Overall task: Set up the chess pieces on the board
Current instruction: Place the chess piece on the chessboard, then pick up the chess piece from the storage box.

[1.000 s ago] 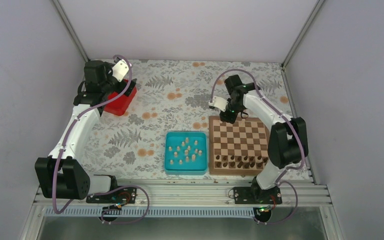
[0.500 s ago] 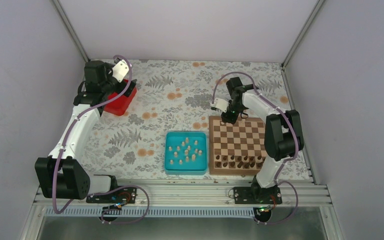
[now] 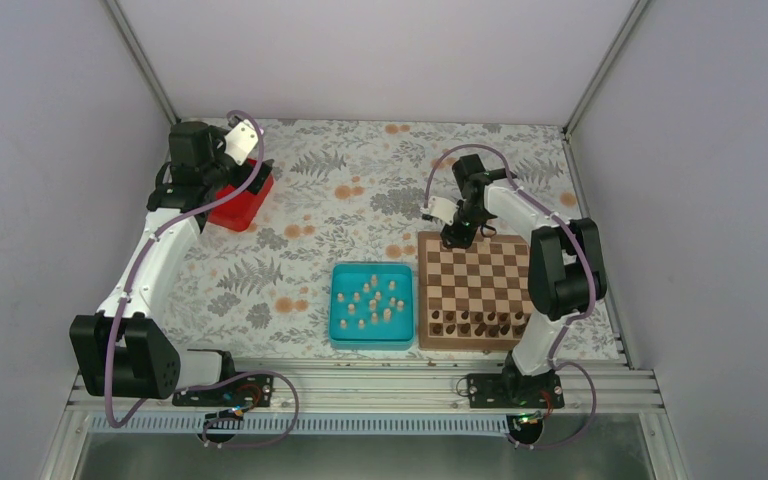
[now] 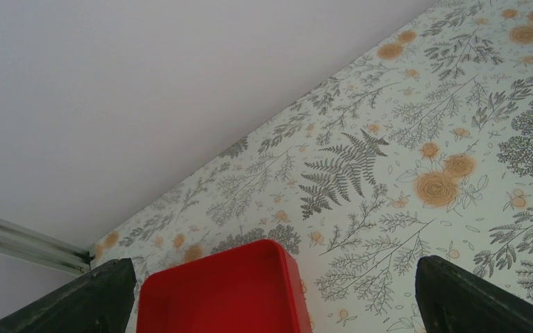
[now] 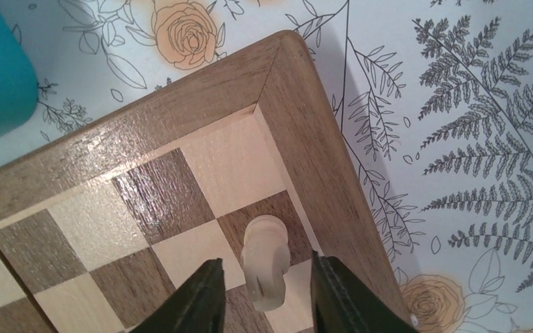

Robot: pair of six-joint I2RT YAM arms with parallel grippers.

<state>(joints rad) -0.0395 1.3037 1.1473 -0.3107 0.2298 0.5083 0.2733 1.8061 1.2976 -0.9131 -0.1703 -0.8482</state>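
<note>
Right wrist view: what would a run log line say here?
pale chess piece: upright near board corner | right tool: open, straddling piece | left tool: open, above red box

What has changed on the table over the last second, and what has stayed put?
The right arm's elbow drew in toward the board, and the right gripper opened, releasing a pale chess piece at the board's far left corner. The left gripper, teal tray and dark pieces stayed put.
</note>
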